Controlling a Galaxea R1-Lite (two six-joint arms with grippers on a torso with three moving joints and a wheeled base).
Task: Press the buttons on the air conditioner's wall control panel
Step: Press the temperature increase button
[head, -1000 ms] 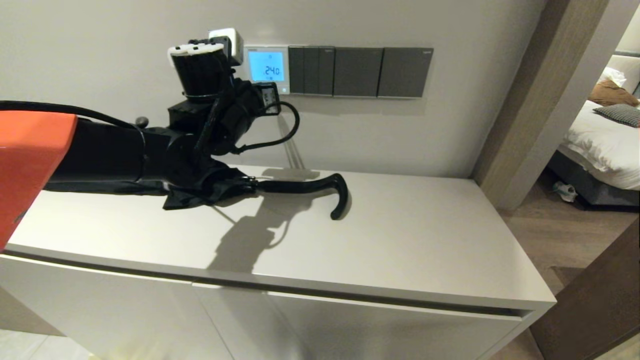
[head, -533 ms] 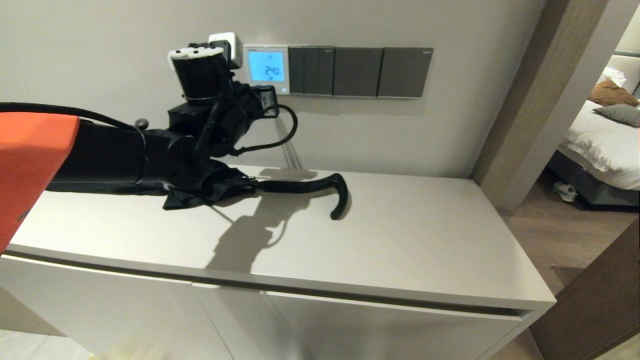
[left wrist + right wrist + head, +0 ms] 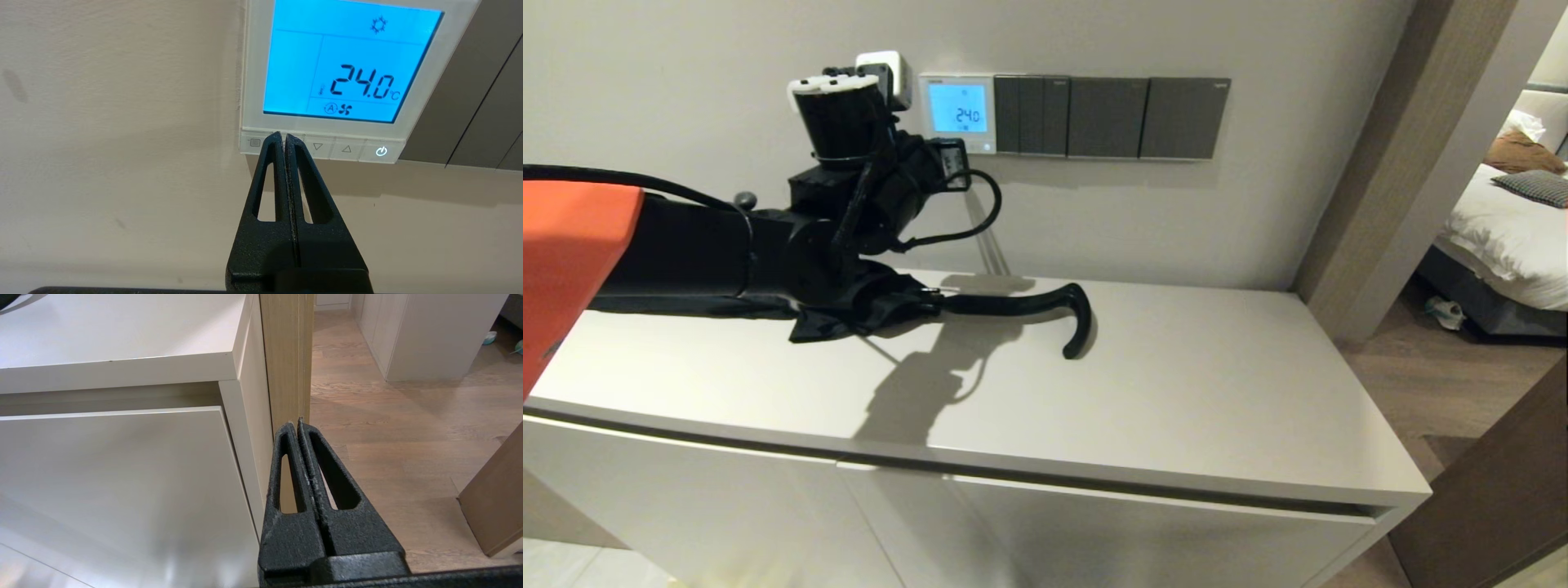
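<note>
Above the white table [image 3: 1176,384], where a black umbrella [image 3: 1013,306] lay, the air conditioner's wall control panel [image 3: 343,81] sat on the wall just left of the dark grey switch plates [image 3: 1111,117], its screen lit blue and reading 24.0. The left pincer [image 3: 283,136], closed on nothing, had its tips at the buttons [image 3: 318,146], over the second one; whether it pressed could not be told. Down beside the cabinet, the right pincer [image 3: 296,424] hung closed and idle. Judging by this, pressing was underway with buttons remaining.

Right gripper [image 3: 295,424], black, with its 2 fingers pressed together, hangs low beside the corner of a pale counter [image 3: 122,355], in front of a wooden post [image 3: 286,355] and wood-plank floor [image 3: 388,428].
</note>
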